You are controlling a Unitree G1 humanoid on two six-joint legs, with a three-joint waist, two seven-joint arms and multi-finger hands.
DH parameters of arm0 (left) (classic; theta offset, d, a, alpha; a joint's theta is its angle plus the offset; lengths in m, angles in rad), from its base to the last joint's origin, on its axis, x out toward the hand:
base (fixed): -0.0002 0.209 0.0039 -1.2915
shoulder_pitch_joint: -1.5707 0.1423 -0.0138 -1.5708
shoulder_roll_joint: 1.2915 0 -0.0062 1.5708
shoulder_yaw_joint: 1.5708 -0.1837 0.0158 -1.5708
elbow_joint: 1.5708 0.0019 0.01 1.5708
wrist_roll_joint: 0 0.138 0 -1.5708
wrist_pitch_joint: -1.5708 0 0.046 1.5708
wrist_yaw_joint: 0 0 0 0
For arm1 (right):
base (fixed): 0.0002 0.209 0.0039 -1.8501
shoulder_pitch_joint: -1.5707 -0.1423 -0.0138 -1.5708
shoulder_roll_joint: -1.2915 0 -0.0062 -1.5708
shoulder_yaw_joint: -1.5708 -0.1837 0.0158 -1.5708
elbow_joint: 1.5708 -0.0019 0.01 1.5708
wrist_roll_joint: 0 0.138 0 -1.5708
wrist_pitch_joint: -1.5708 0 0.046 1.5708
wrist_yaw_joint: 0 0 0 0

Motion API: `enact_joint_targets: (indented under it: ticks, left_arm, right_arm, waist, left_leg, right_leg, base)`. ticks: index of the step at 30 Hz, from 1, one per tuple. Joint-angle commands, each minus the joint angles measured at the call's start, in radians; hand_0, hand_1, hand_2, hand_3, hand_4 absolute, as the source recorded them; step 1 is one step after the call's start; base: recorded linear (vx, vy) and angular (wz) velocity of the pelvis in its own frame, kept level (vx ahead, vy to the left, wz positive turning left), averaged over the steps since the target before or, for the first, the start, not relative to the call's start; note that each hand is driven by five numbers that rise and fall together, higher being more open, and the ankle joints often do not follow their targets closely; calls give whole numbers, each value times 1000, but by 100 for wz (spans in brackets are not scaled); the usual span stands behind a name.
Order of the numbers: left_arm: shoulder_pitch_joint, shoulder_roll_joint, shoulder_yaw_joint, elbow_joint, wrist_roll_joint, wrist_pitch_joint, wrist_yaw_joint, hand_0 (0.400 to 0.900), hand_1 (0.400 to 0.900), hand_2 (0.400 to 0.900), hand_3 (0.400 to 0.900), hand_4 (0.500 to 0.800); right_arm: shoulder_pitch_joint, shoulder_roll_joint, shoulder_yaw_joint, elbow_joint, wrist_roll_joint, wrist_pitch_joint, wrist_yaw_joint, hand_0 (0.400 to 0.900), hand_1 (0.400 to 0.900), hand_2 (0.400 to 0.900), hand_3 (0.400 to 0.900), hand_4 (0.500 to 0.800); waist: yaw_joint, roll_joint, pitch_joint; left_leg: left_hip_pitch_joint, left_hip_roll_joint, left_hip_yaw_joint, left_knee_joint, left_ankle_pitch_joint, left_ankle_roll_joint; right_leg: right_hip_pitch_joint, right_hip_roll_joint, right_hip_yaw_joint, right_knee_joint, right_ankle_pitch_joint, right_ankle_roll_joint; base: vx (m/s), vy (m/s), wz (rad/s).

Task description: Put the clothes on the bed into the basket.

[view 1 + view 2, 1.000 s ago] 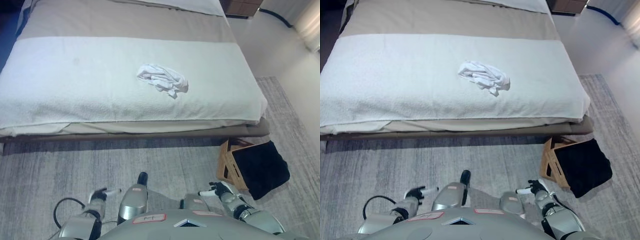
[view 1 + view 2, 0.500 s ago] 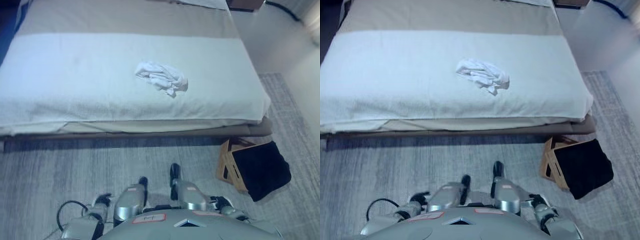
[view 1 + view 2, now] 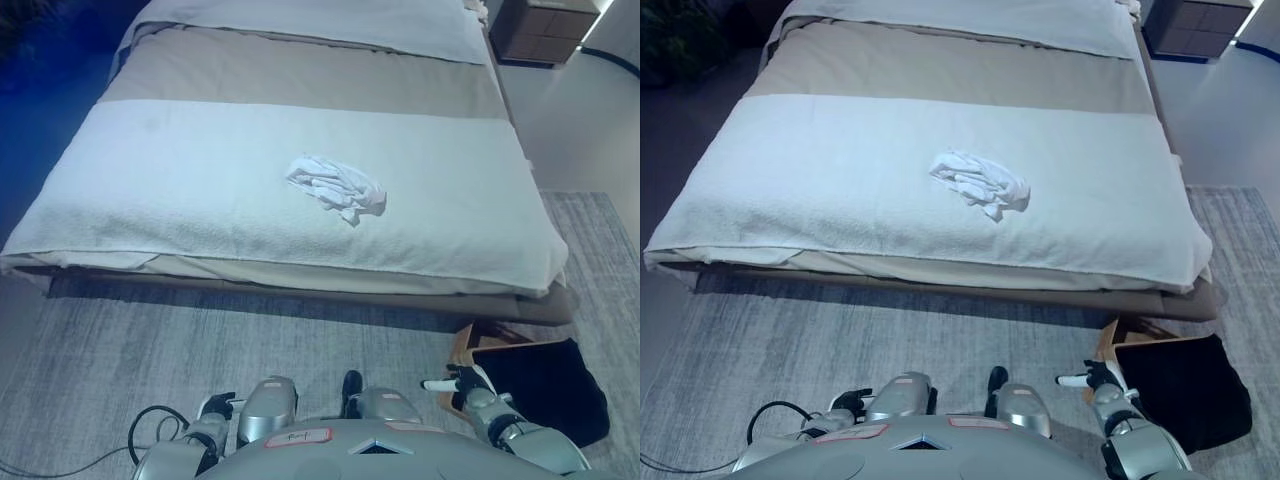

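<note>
Left eye view: crumpled white cloth (image 3: 337,186) lies mid-bed (image 3: 180,190); right hand (image 3: 467,384), holding nothing with fingers extended, hangs beside the black-lined wooden basket (image 3: 540,385); left hand (image 3: 213,409) low, grip unclear.

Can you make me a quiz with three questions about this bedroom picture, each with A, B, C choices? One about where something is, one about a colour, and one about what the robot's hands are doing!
1. Where is the basket?
A. On the bed
B. On the rug by the bed's near right corner
C. On the nightstand

2. What colour is the crumpled cloth on the bed?
A. White
B. Red
C. Black

3. Is either hand holding the cloth?
A. Yes, the left hand
B. Yes, the right hand
C. No, neither

Answers:
1. B, it stands on the grey rug below the bed's corner.
2. A, it is a white bundle lying mid-bed.
3. C, the left hand and right hand are at about bed height, far from the cloth.
</note>
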Motion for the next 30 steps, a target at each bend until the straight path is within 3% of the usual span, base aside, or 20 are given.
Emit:
enact_joint_targets:
  ticks: [1,4,8,11,15,18,21,23,25,27,28,30]
  left_arm:
    - [32,12,7,-24,-25,6,19,900,900,900,900,800]
    - [48,7,21,-4,-31,7,23,900,900,900,900,800]
    - [62,18,38,2,-32,8,23,900,900,900,900,800]
    - [74,17,30,7,-13,5,10,900,900,900,900,800]
    - [60,30,24,-1,2,4,12,900,900,900,900,800]
    - [36,68,29,-22,-5,12,10,900,900,900,900,800]
    - [29,82,22,-30,-6,10,15,900,900,900,900,800]
    - [28,91,22,-22,0,8,31,900,900,900,900,800]
    - [35,97,24,-29,-4,0,59,900,900,900,900,800]
    - [39,106,30,-30,-11,-15,80,900,900,900,900,800]
    - [44,101,38,-24,-9,-20,85,900,900,900,900,800]
    - [42,90,26,-23,-14,-23,93,900,900,900,900,800]
  right_arm:
    - [3,-28,18,9,-10,9,-24,900,900,900,900,800]
    - [16,-18,28,10,-23,7,-24,900,900,900,900,800]
    - [28,-11,30,8,-27,5,-14,900,900,900,900,800]
    - [9,-18,9,42,-14,14,1,900,900,900,900,800]
    - [36,-2,5,27,-16,2,13,900,900,900,900,800]
    - [8,2,25,-3,-23,4,14,900,900,900,900,800]
    - [-15,-3,45,-41,-32,3,3,900,900,900,900,800]
    - [-43,-14,81,-87,-82,9,-20,900,900,900,900,800]
    - [-104,-39,110,-145,-138,20,-51,900,900,900,900,800]
    - [-192,-87,133,-195,-182,24,-78,900,900,900,900,800]
    - [-216,-83,146,-189,-199,24,-81,900,900,900,900,800]
    - [-307,-98,171,-167,-206,25,-96,900,900,900,900,800]
  waist:
    - [27,49,39]
    - [61,69,41]
    - [75,75,24]
    - [92,75,-20]
    - [80,47,-48]
    - [69,38,-11]
    - [57,51,18]
    - [51,60,28]
    - [37,66,57]
    - [17,62,96]
    - [32,51,93]
    - [42,47,94]
  left_leg:
    - [6,-10,79,-335,126,95]
    - [-27,11,37,-504,232,83]
    - [-17,27,65,-504,274,75]
    - [8,22,72,-535,262,89]
    - [28,-4,88,-517,225,109]
    - [37,-13,87,-495,187,144]
    - [58,-7,67,-514,184,144]
    - [91,6,55,-564,181,134]
    - [115,24,51,-578,172,120]
    - [133,28,46,-584,163,111]
    - [136,25,52,-584,164,105]
    - [120,26,58,-584,163,98]
  right_leg:
    - [34,36,50,-14,48,101]
    - [109,75,88,-20,-1,90]
    - [172,77,110,-14,-43,94]
    - [215,48,100,-32,-65,117]
    - [227,4,108,-17,-59,144]
    - [92,7,132,248,-6,165]
    - [14,14,118,257,-4,159]
    - [-27,-13,69,125,24,146]
    - [-106,-39,69,46,97,161]
    - [-163,-34,119,14,144,180]
    - [-129,-52,82,-2,141,186]
    - [-130,-57,67,-6,155,181]
  base:
    - [407,-10,-48]
    - [385,-1,-37]
    - [334,38,-21]
    - [338,145,-9]
    - [236,146,0]
    - [103,117,11]
    - [49,7,9]
    - [125,-94,5]
    - [95,-103,14]
    - [68,-84,13]
    - [64,-95,-4]
    - [47,-89,11]
